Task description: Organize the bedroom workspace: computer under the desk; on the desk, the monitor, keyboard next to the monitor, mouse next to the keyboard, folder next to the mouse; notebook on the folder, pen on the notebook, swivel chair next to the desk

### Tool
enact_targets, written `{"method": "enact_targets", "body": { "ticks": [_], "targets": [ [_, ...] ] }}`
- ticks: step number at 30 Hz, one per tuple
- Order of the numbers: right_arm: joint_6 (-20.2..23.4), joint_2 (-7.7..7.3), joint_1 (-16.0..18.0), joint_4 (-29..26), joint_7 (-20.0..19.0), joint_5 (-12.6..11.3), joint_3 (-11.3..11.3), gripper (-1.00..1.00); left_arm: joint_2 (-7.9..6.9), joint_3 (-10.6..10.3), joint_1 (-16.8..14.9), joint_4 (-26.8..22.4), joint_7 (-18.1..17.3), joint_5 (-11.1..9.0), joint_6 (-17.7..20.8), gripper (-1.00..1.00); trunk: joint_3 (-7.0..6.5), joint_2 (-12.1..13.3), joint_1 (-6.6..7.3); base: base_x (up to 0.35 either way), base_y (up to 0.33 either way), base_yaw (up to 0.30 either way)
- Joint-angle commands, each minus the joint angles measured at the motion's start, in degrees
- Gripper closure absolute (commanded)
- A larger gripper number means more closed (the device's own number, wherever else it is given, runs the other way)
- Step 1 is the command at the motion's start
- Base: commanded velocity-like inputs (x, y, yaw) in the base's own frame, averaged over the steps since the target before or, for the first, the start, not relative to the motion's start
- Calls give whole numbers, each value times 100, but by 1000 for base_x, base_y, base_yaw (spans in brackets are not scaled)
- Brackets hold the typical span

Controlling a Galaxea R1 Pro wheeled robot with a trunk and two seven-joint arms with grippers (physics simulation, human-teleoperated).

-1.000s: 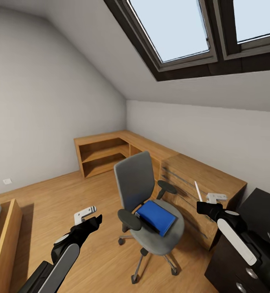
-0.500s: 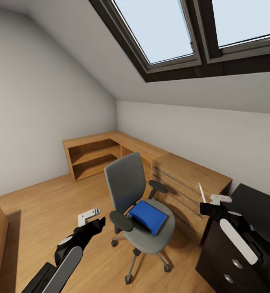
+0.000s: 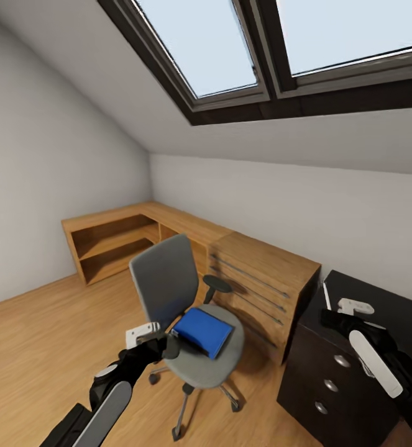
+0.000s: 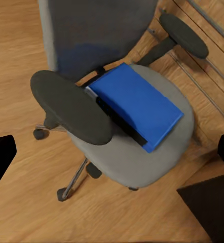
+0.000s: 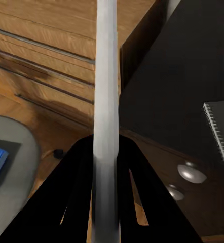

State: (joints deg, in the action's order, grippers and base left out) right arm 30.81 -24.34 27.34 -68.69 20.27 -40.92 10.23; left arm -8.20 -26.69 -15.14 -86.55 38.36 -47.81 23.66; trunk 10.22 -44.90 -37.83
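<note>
Both arms share one build: a pale grey-white forearm shell running into a black wrist housing. On the left arm the shell is long and smooth, and behind the left end effector (image 3: 145, 335) sits a small white block with a dark mark. The right end effector (image 3: 352, 307) carries a similar white bracket just beyond its black wrist, and behind that wrist comes a rounded white link over black joints. From the right wrist camera, its fingers (image 5: 76, 202) are flat matte black wedges.
</note>
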Motion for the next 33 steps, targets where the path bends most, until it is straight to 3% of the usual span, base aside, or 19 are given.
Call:
{"method": "enact_targets", "body": {
  "ticks": [1,9,21,29,33],
  "targets": [
    [1,-5,8,-3,60,-65,17,100,-6,-24,-4,-11,51,-37,9,-100,9,-8,-3,171,-158,-267],
    [-2,-8,8,45,61,-59,5,100,-6,-69,-6,-11,57,-35,7,-100,9,-8,-3,213,-198,-233],
    [-29,-1,8,231,21,-49,35,100,-6,-71,-6,47,59,-26,6,-100,9,-8,-3,216,-202,-25],
    [-17,19,8,476,-11,-48,62,100,-6,-76,-6,50,58,-27,6,-100,9,-8,-3,88,4,-1],
    [-15,127,14,563,-20,-45,66,100,-6,-122,-6,51,58,-27,5,-100,9,-8,-3,203,158,0]
  ]
}}
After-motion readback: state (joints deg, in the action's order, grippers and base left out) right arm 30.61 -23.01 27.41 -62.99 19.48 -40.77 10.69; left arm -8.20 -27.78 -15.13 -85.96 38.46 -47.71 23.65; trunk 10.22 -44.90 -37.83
